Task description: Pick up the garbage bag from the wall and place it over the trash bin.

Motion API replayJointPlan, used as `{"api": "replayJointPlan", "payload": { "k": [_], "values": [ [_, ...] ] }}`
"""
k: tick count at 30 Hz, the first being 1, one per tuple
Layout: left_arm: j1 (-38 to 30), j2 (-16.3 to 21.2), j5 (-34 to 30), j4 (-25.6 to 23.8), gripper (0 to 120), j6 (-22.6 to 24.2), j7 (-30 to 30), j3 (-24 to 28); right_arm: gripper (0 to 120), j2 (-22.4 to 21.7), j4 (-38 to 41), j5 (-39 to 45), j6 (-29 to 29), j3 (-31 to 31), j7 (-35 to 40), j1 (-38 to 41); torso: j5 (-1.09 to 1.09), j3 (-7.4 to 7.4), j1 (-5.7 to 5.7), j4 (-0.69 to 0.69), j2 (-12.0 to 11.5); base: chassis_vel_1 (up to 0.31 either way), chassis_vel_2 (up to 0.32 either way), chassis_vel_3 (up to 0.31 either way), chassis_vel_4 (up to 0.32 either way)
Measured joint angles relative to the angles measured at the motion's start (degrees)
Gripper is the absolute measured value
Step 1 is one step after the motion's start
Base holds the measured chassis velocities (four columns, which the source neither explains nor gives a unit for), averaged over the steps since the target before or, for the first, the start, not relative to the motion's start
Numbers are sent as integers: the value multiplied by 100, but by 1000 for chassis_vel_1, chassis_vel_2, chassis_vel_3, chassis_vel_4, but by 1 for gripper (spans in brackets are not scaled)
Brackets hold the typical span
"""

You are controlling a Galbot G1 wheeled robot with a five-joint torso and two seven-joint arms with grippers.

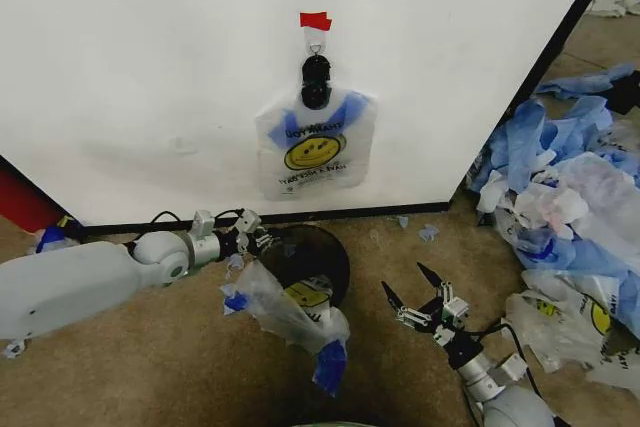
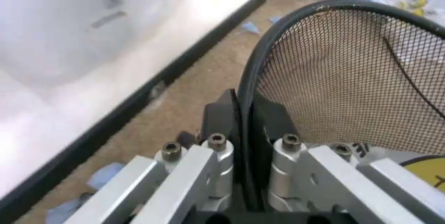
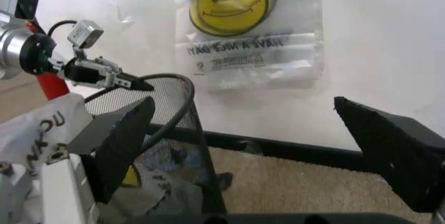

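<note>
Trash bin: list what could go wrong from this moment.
1. The left gripper is shut on the rim of the trash bin; the light mesh bin could tip or drag if that arm moves.
2. A loose plastic bag already drapes the bin's near side and may block seating a new one.
3. The garbage bag hangs from the black clip on the wall; the open right gripper might tear the thin plastic pulling it free.

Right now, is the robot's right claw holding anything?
No, the right gripper is wide open above the floor with nothing between its fingers, beside the trash bin.
</note>
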Motion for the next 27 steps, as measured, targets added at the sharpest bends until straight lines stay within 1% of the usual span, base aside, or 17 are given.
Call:
{"api": "replayJointPlan", "payload": {
  "k": [3, 7, 8, 9, 10, 11, 13, 16, 18, 19, 20, 21, 22, 23, 24, 25, 27],
  "values": [
    [69, 64, 0, -46, 3, 21, -88, -147, 96, -8, 13, 0, -6, -12, 2, 3, 4, 0, 0, 0, 0, 0, 0, 0, 0],
    [488, 263, -25, -241, 3, 136, -421, -804, 96, -49, 55, 6, -28, -37, 21, 27, 0, 0, 0, 0, 0, 0, 0, 0, 0],
    [488, 263, -25, -241, 3, 136, -421, -804, 96, -49, 55, 6, -28, -37, 21, 27, 0, 0, 0, 0, 0, 0, 0, 0, 0],
    [607, 315, -42, -291, 3, 165, -475, -974, 96, -64, 67, 9, -38, -44, 27, 44, 0, 0, 0, 0, 0, 0, 0, 0, 0],
    [639, 332, -47, -306, 3, 174, -494, -1018, 96, -67, 68, 10, -40, -46, 28, 47, 1, 0, 0, 0, 0, 0, 0, 0, 0],
    [808, 420, -74, -392, 3, 218, -609, -1217, 96, -88, 80, 17, -55, -56, 36, 69, 3, 0, 0, 0, 0, 0, 0, 0, 0],
    [1039, 544, -114, -515, 3, 289, -736, -1465, 96, -112, 102, 31, -72, -68, 51, 92, -1, 0, 0, 0, 0, 0, 0, 0, 0],
    [1305, 675, -177, -667, 3, 354, -893, -1713, 96, -125, 108, 40, -79, -78, 55, 110, 3, 0, 0, 0, 0, 0, 0, 0, 0],
    [1698, 815, -211, -850, 3, 422, -1120, -2066, 96, -136, 108, 49, -82, -89, 56, 126, 1, 0, 0, 0, 0, 0, 0, 0, 0],
    [2037, 908, -222, -989, 3, 452, -1295, -2365, 96, -140, 111, 56, -83, -98, 55, 133, 1, 0, 0, 0, 0, 0, 0, 0, 0],
    [2037, 908, -222, -989, 3, 452, -1295, -2365, 96, -140, 111, 56, -83, -98, 55, 133, 1, 0, 0, 0, 0, 0, 0, 0, 0],
    [2270, 958, -231, -1072, 3, 497, -1397, -2606, 96, -141, 112, 59, -84, -108, 53, 142, 1, 0, 0, 0, 0, 0, 0, 0, 0],
    [2557, 1013, -249, -1166, 3, 561, -1491, -2933, 96, -142, 112, 63, -86, -122, 52, 157, -1, 0, 0, -1, 0, 0, 0, 0, 0],
    [3018, 1103, -302, -1318, 3, 626, -1659, -3406, 96, -142, 110, 64, -88, -146, 48, 180, 1, -1, 0, -1, 0, 0, 0, 0, 0],
    [3241, 1144, -343, -1419, 3, 677, -1818, -3612, 96, -142, 107, 64, -90, -158, 46, 190, 4, -1, 0, 4, 0, 0, 0, 0, 0],
    [3465, 1184, -442, -1554, 3, 742, -2065, -3822, 96, -141, 101, 65, -92, -171, 41, 196, 3, 0, 0, 5, 0, 0, 0, 0, 0],
    [3618, 1191, -569, -1706, 3, 829, -2476, -4006, 96, -138, 91, 71, -91, -171, 24, 193, -2, 0, 0, 3, 0, 0, 0, 0, 0]
  ]
}}
